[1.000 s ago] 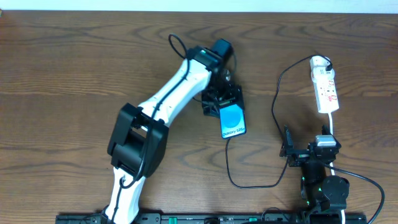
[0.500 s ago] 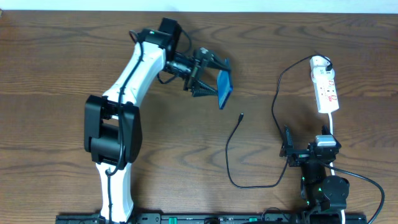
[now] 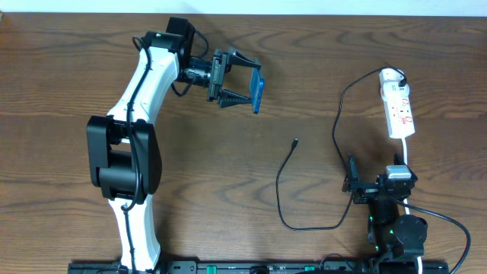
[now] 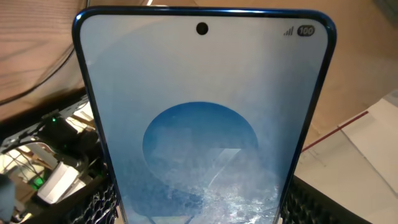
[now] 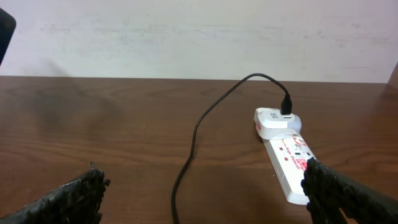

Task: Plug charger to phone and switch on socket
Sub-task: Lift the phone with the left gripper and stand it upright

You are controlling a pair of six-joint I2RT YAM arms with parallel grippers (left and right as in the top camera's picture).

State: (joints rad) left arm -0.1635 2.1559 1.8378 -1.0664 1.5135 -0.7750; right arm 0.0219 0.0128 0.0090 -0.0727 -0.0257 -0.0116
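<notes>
Left pincer [image 3: 252, 84] pinches the phone [image 3: 257, 93] by its long edges. The phone is lifted off the desk [image 3: 61, 114] and nearly edge-on from above, screen facing the wrist camera. The charger [image 3: 294, 143] lies loose on the desk, its tip toward the robot and to its right of the phone, well apart from it and pointing away from the robot. Right pincer [image 3: 377, 181] is spread and empty, just short of the socket [image 3: 399, 106], so the tip sits between the two pincers, and the free right one probably fetches it.

White left arm [image 3: 141, 84], black joints; black textured fingers [image 3: 237, 99].
</notes>
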